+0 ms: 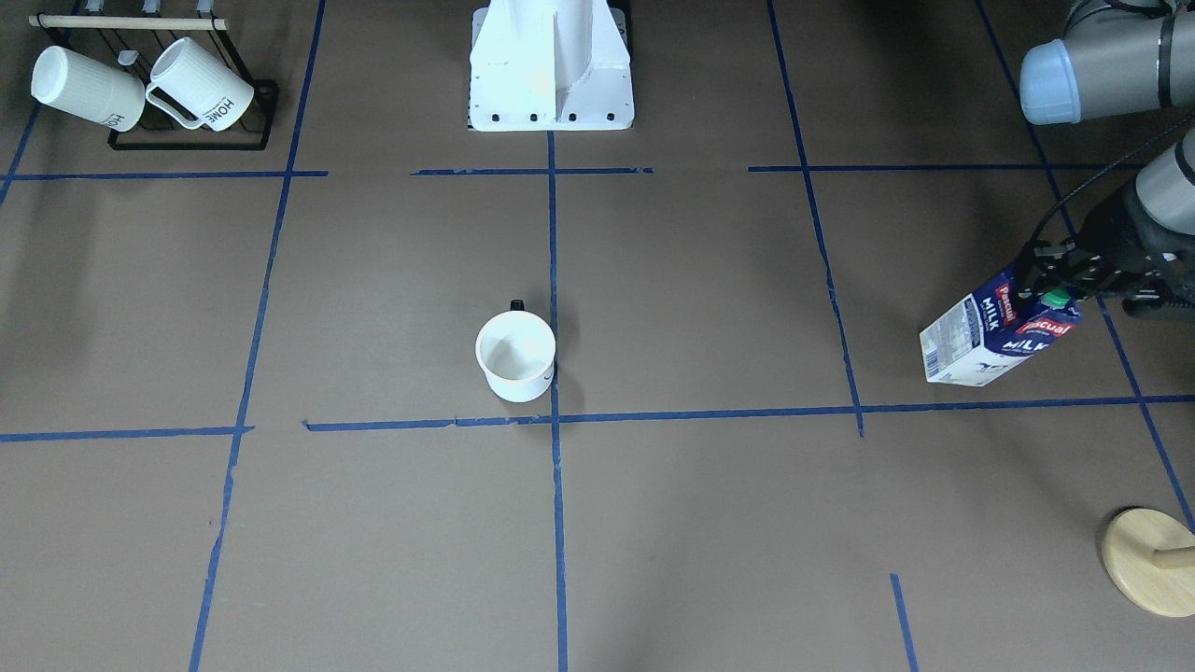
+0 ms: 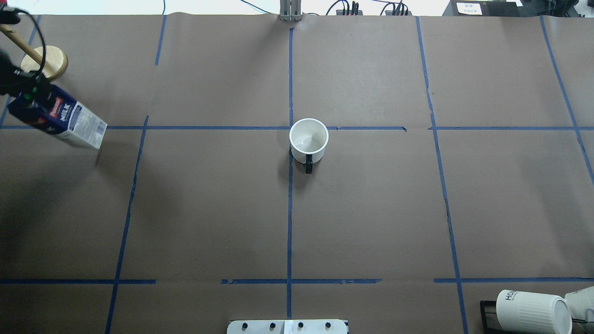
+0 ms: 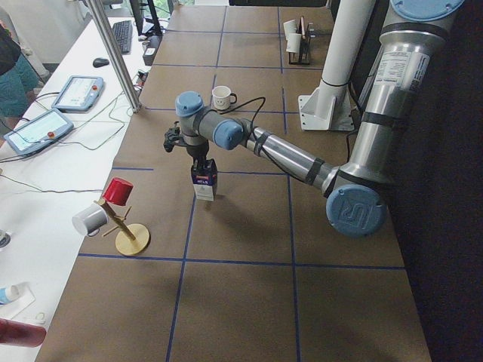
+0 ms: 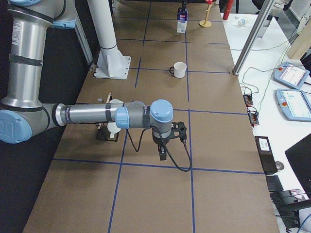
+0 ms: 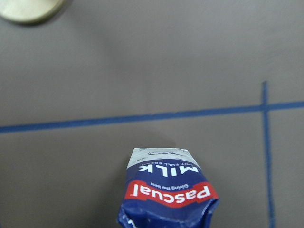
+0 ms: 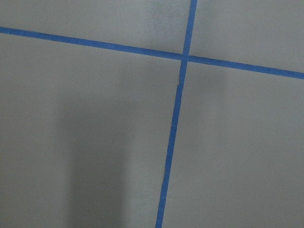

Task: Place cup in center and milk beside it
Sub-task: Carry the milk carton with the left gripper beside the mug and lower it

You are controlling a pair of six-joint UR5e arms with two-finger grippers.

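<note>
The cup [image 1: 515,355] is a smooth white mug with a small black handle. It stands upright at the middle of the table, by the centre tape cross, and also shows in the overhead view [image 2: 308,137]. My left gripper [image 1: 1050,289] is shut on the gable top of the milk [image 1: 999,331], a blue and white Pascual carton. It holds the carton upright far to my left, seemingly just above the table [image 2: 60,118]. The left wrist view shows the carton's top [image 5: 168,190]. My right gripper [image 4: 164,154] hangs over bare table, far from the cup. I cannot tell whether it is open or shut.
A black rack [image 1: 191,140] with two ribbed "HOME" mugs stands at my near right corner. A wooden mug tree [image 3: 128,226] with a red and a white cup stands at the far left, close to the milk. The white robot pedestal [image 1: 551,75] is at the near edge.
</note>
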